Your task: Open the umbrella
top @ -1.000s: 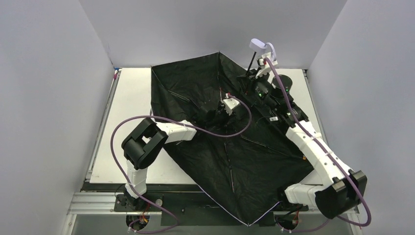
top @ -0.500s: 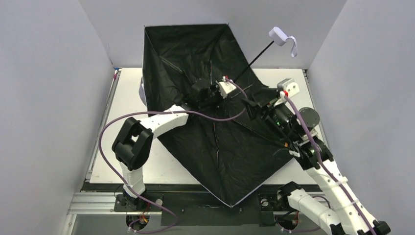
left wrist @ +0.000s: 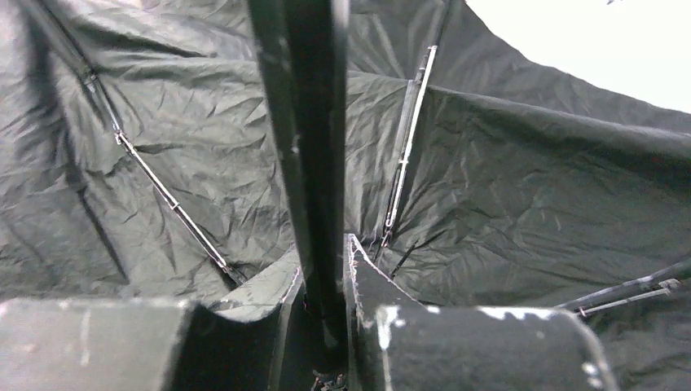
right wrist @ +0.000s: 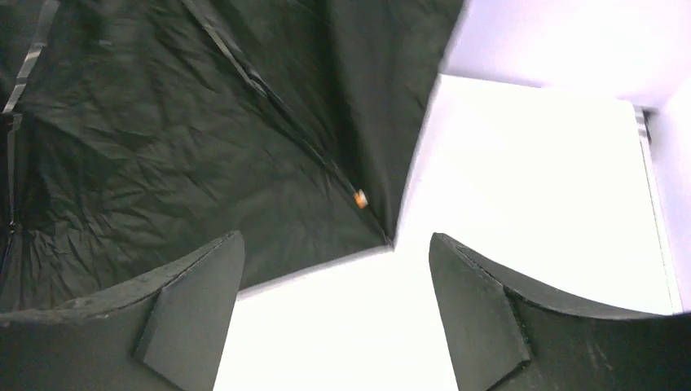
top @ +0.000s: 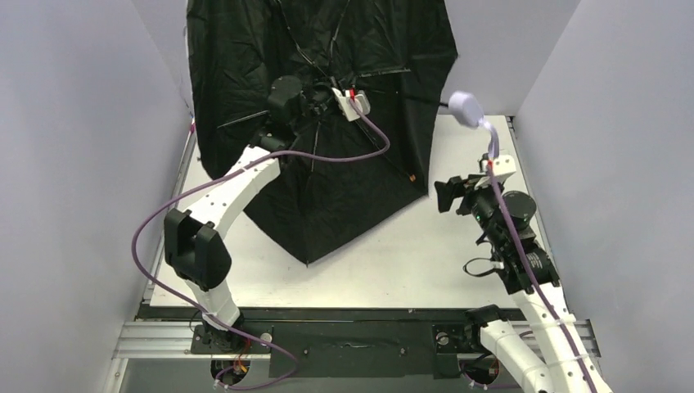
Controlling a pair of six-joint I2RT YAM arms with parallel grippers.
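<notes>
The umbrella (top: 327, 188) is spread open, its black underside facing the camera, held up in the air and tilted toward the back wall. The thin shaft runs right to the lavender knob handle (top: 465, 107), whose wrist loop (top: 493, 141) hangs down. My left gripper (top: 323, 94) is shut on the shaft at the canopy's hub. In the left wrist view the shaft (left wrist: 314, 163) stands clamped in that gripper (left wrist: 322, 252). My right gripper (top: 443, 196) is open and empty, below the handle and apart from it. Its wrist view shows the gripper (right wrist: 336, 244) wide above the table, the canopy (right wrist: 163, 138) beyond it.
The white tabletop (top: 425, 246) lies bare in front of my right arm. Grey walls close in on three sides, and the canopy's top edge passes out of the overhead view. The left arm's purple cable (top: 270, 164) loops in front of the canopy.
The right gripper opened, let go of the shaft near the handle and drew back to the right. The left arm raised the umbrella up and toward the back wall.
</notes>
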